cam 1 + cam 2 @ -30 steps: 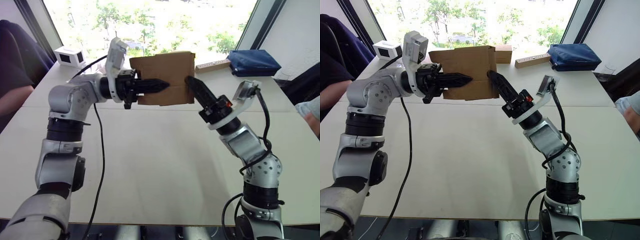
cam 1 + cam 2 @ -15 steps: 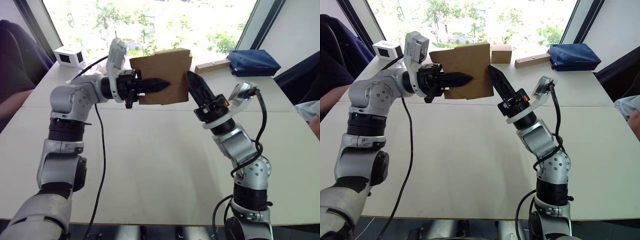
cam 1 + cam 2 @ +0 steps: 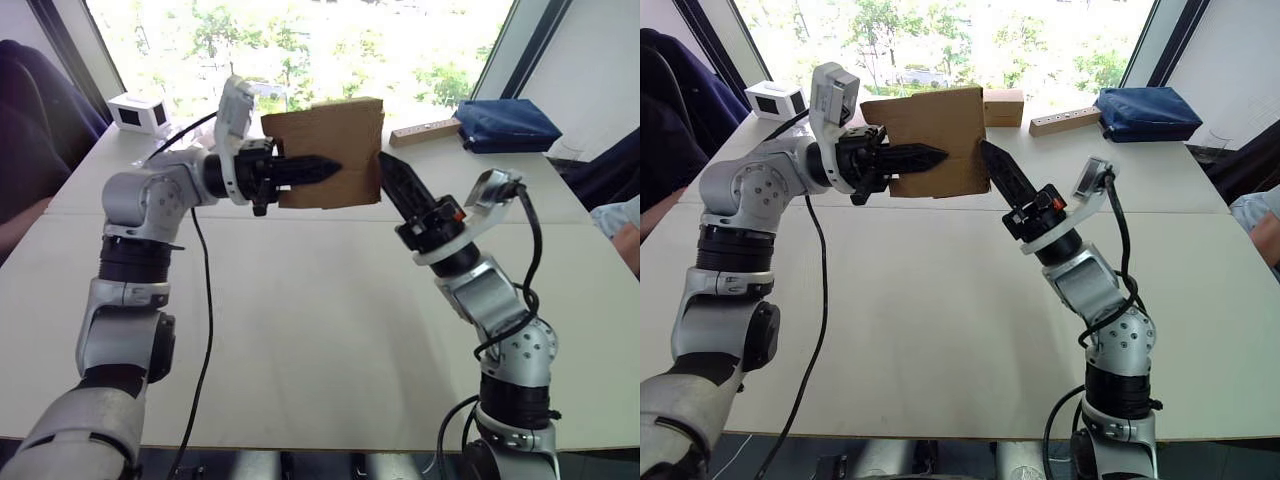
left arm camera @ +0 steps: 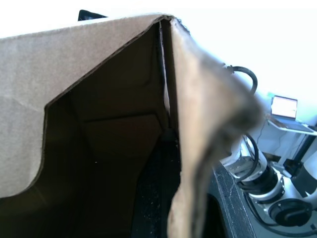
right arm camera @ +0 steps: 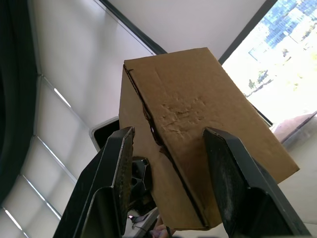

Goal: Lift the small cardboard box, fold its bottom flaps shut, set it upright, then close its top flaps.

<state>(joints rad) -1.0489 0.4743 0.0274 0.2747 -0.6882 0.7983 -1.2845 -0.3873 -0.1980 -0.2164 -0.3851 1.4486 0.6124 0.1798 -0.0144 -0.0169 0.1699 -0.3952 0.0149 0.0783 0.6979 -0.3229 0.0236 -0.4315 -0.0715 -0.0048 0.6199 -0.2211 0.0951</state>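
step: folding bottom flaps | plain brown corrugated cardboard box (image 3: pixel 325 152) held above white table (image 3: pixel 300 330), pinched by left hand (image 3: pixel 322 170) | right hand (image 3: pixel 992 162) half open beside it | advice: press flaps flat, keep grip steady

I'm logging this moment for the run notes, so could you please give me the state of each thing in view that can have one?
small cardboard box: lifted off the table, held at its left side.
left gripper: shut on the box wall, one finger inside.
right gripper: fingers open, apart from the box's right edge, holding nothing.
bottom flaps: folded in, seam slightly gapped.
cube-shaped brown box: resting on the table.
blue pouch: lying flat.
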